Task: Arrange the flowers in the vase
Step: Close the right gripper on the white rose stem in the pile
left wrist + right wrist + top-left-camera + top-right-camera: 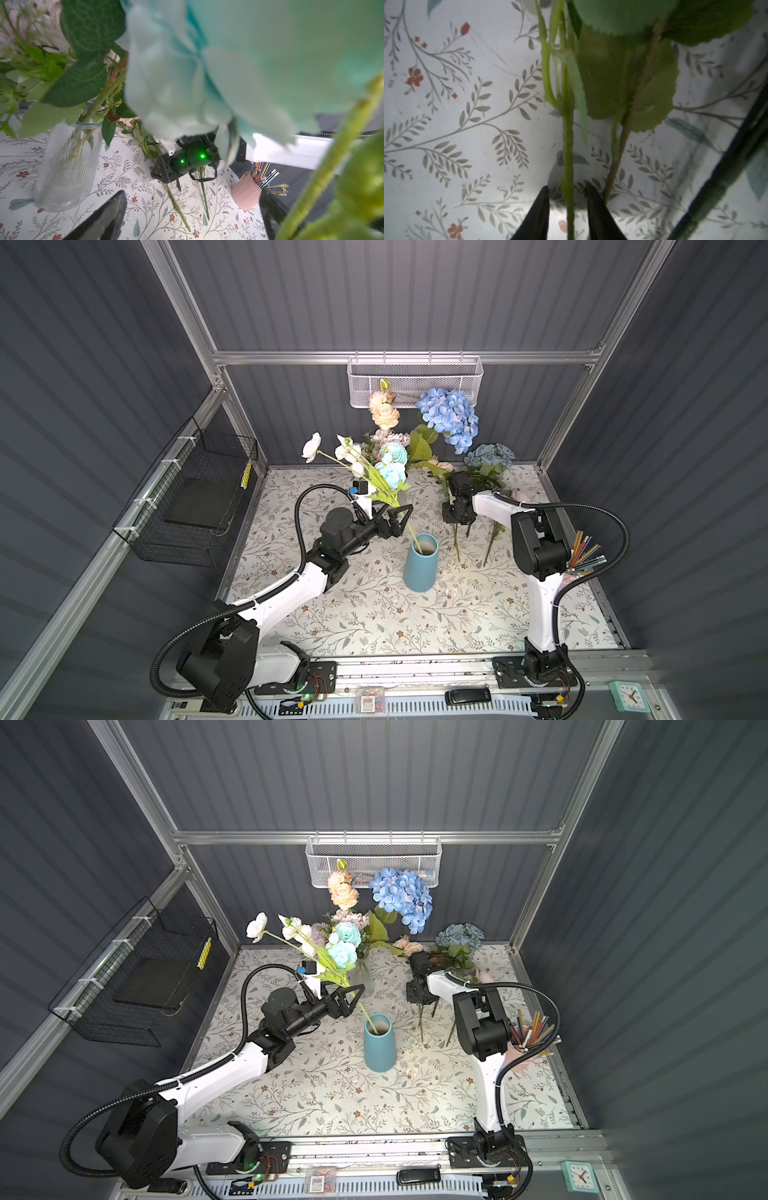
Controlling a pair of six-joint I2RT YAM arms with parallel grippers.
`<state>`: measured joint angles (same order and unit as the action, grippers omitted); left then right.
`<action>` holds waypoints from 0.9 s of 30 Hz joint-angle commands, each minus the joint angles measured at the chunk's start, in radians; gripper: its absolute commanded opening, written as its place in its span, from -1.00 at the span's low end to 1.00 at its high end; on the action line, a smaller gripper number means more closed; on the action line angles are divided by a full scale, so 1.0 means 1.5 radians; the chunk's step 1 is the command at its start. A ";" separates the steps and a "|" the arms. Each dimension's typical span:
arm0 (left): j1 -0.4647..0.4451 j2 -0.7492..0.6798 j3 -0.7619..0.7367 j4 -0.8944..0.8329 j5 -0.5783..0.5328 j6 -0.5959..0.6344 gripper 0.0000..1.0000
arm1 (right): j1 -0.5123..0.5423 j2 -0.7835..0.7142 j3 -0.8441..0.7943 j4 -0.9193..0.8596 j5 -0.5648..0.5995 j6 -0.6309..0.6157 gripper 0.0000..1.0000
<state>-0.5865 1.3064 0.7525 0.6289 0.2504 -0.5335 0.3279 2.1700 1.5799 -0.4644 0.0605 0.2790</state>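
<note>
A blue vase (420,568) (379,1048) stands mid-table. A bunch of white and pale-blue flowers (390,472) (341,952) leans left out of it, its stem (412,536) in the mouth. My left gripper (405,519) (356,999) (193,193) is wide open beside that stem, which passes close by one finger (270,209). My right gripper (462,529) (428,1006) (566,189) points down at the table. Its jaws straddle a green flower stem (568,158) lying there, with a gap on each side. A second stem (492,543) lies next to it.
A clear glass vase (363,979) (66,164) at the back holds peach roses (384,410) and a blue hydrangea (451,416). A pink cup of pencils (521,1056) (246,193) stands by the right arm. Wire baskets hang on the back wall (415,381) and the left wall (191,497).
</note>
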 commanded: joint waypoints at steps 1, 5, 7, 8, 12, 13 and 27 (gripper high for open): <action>0.000 -0.016 0.002 0.000 -0.005 0.011 0.99 | 0.001 0.015 0.012 -0.025 0.001 0.006 -0.47; 0.000 -0.010 0.006 -0.001 -0.005 0.011 0.99 | 0.000 0.017 0.011 -0.028 0.005 0.004 -0.76; 0.000 -0.008 0.010 -0.002 -0.003 0.011 0.99 | -0.001 0.010 0.007 -0.029 0.003 0.005 -0.97; 0.001 -0.007 0.013 -0.002 -0.003 0.011 0.98 | -0.001 0.004 0.003 -0.026 0.001 0.005 -1.00; 0.000 -0.005 0.011 -0.001 -0.005 0.009 0.98 | -0.005 -0.032 -0.028 -0.002 -0.024 0.015 -1.00; 0.001 -0.006 0.010 -0.001 -0.007 0.007 0.99 | -0.007 -0.045 -0.039 0.008 -0.036 0.021 -1.00; 0.001 -0.007 0.007 0.003 -0.018 0.007 0.98 | -0.051 -0.283 -0.259 0.207 -0.204 0.107 -1.00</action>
<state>-0.5865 1.3064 0.7525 0.6281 0.2352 -0.5335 0.2687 1.7947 1.2354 -0.2317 -0.1776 0.3962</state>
